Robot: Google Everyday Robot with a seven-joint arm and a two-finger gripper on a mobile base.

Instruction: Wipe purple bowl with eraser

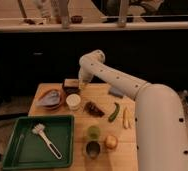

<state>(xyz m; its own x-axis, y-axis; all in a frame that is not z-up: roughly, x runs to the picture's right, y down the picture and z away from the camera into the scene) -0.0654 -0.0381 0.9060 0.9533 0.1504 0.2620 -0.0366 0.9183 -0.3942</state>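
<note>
- At the table's (57, 90) far edge, the gripper (80, 85) hangs at the end of the white arm (112, 77), just right of the eraser (71, 83).
- Whether it grips anything cannot be told; it sits right beside the eraser, maybe touching it.
- The eraser, tan on top, lies over the bowl (69, 90), which shows as a dark shape under and around it, behind the cup (73, 101).
- Left of the cup is the orange-rimmed dish (49, 98) with a blue-grey inside.
- A blue-grey sponge (115, 92) lies to the right, partly hidden by the arm.
- Mid-table lie a dark brown lump (93, 108), a green pod (114, 112) and a pale yellow piece (126, 118).
- Nearer the front stand a green cup (93, 132), a metal cup (92, 148) and a yellowish fruit (110, 143).
- A green tray (17, 150) at front left holds a white brush (46, 140).
</note>
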